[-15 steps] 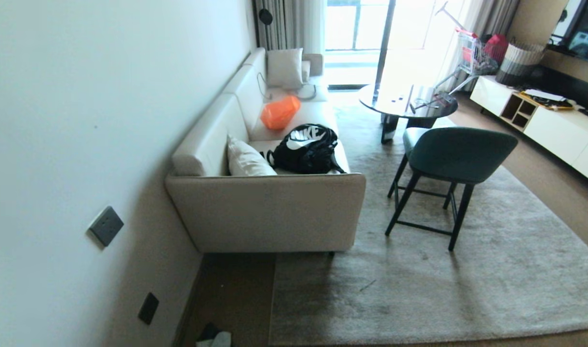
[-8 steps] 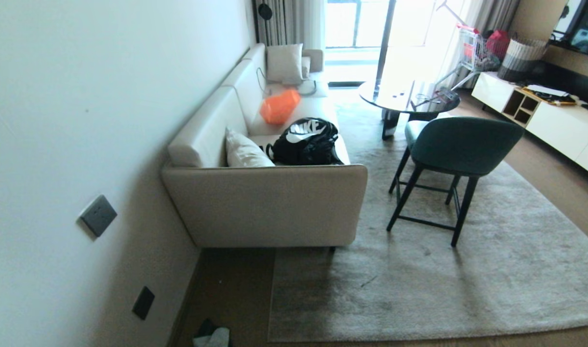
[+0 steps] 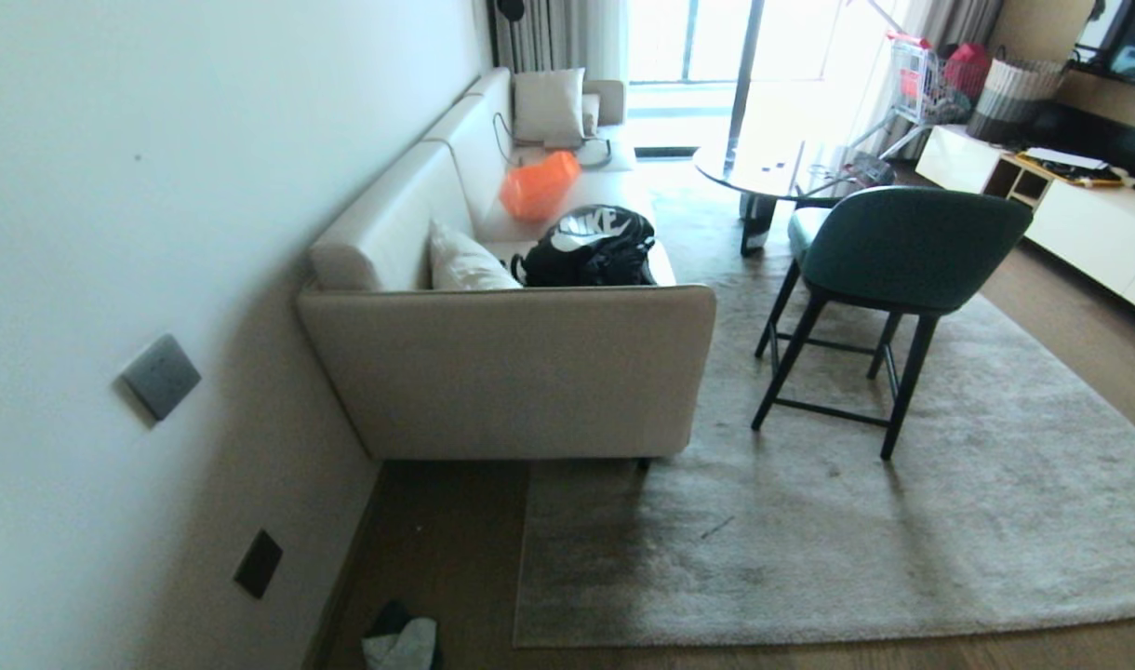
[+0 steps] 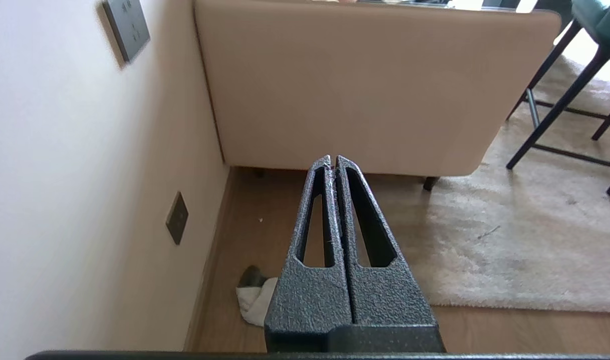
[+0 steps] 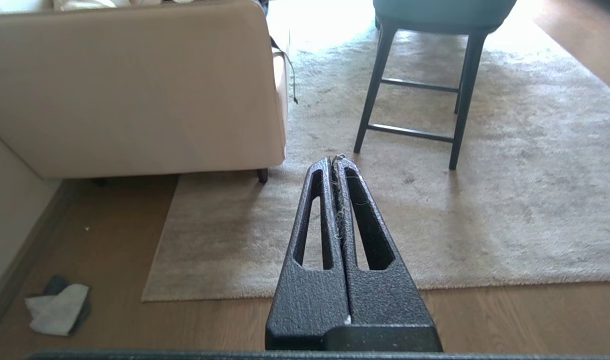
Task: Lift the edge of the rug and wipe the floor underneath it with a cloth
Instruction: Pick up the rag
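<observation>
Right now, step in hand: approach only; nothing lifted, nothing wiped yet.
Rug edge: straight near border and near-left corner of the large light grey-beige short-pile rug (image 3: 530, 642), lying flat on the floor, near the bottom of the head view.
Floor: brown wood-grain plank flooring (image 3: 447, 549), bare in the strip between rug and wall, left of the rug corner, and along the rug's near side.
Cloth: crumpled white cloth with a dark patch (image 3: 402, 644), on the bare planks by the skirting, left of the rug corner and apart from it.
Left gripper (image 4: 333, 161): dark textured fingers pressed together, empty, hanging above the planks between cloth and rug corner.
Right gripper (image 5: 337, 161): fingers pressed together too, empty apart from a few stray fibres, above the near part of the rug.
Doing it well: probably best to send the left gripper to the cloth, being the nearer one, and the right to the corner; spread both pairs of fingers before descending; pinch the pile at the very corner, where the rug peels most easily.
Risk: weight on the far part of the rug, so expect only the near corner to lift freely.
Sofa: cream upholstered sofa (image 3: 512, 372), end panel facing here, one foot on the rug's far-left part.
Chair: dark green upholstered chair on black legs (image 3: 902, 251), standing on the rug, far right of the corner.
</observation>
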`<state>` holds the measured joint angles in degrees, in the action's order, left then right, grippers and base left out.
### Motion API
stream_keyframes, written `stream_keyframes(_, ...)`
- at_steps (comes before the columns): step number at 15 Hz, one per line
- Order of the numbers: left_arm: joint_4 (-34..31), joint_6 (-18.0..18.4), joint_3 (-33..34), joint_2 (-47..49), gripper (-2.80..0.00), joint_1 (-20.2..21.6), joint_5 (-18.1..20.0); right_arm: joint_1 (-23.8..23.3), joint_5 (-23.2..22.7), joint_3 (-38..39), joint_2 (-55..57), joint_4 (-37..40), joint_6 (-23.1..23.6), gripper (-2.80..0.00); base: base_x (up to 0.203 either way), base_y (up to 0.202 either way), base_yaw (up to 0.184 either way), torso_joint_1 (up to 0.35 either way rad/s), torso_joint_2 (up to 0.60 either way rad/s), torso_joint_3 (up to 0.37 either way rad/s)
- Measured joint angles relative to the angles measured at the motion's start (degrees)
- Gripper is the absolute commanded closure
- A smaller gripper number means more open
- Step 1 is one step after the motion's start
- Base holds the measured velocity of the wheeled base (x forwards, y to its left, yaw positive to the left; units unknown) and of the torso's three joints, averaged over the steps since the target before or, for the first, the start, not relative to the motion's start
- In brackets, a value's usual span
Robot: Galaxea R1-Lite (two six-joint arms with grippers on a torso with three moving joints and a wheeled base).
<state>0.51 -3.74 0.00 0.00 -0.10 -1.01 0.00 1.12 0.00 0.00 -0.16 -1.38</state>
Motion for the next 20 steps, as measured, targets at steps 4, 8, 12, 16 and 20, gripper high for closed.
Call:
stream_keyframes(4, 0.00, 0.02, 0.00, 0.00, 0.00, 0.00, 0.00, 0.00, 0.02, 0.00, 0.00, 0.00, 0.01, 0.00, 0.000, 0.000, 0.000, -0.121, 0.50, 0.366)
stream_keyframes(8, 0.00, -0.02, 0.00, 0.00, 0.00, 0.00, -0.01, 0.00, 0.02, 0.00, 0.00, -0.02, -0.02, 0.00, 0.000, 0.000, 0.000, -0.075, 0.47, 0.385)
stream_keyframes(12, -0.02, 0.00, -0.02, 0.00, 0.00, 0.00, -0.02, 0.00, 0.02, 0.00, 0.00, 0.00, -0.02, 0.00, 0.000, 0.000, 0.000, -0.032, 0.44, 0.416)
stream_keyframes(16, 0.00, 0.00, 0.00, 0.00, 0.00, 0.00, 0.00, 0.00, 0.02, 0.00, 0.00, -0.01, -0.02, 0.00, 0.000, 0.000, 0.000, 0.007, 0.28, 0.295)
stream_keyframes(20, 0.00, 0.00, -0.02, 0.00, 0.00, 0.00, -0.03, 0.00, 0.02, 0.00, 0.00, 0.00, -0.02, 0.00, 0.000, 0.000, 0.000, 0.000, 0.00, 0.000)
